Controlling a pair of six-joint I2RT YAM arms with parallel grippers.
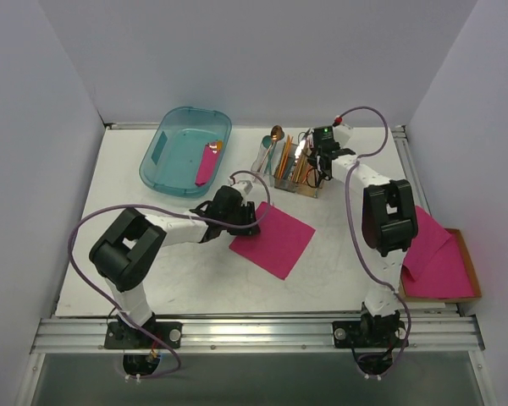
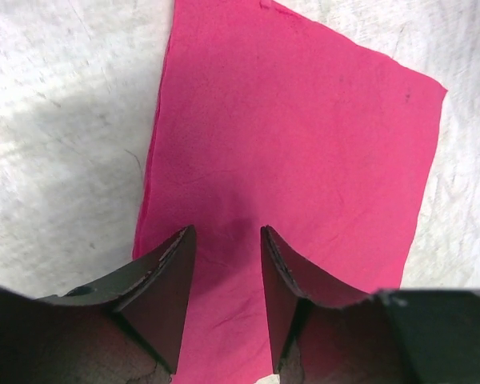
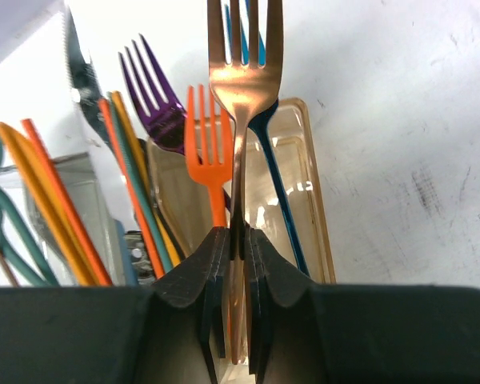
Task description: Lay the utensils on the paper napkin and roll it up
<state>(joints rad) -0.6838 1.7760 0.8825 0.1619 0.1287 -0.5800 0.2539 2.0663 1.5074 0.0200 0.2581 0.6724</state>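
Utensil pickup: right gripper (image 3: 238, 240) clamps copper fork (image 3: 244, 76); left gripper (image 2: 226, 232), part-open and empty, over napkin (image 2: 296, 136). Next: lift the fork clear and carry it to the napkin.

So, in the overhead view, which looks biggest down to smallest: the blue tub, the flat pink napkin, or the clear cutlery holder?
Largest: teal tub.
Then: paper napkin, clearly less area.
Smallest: cutlery holder.
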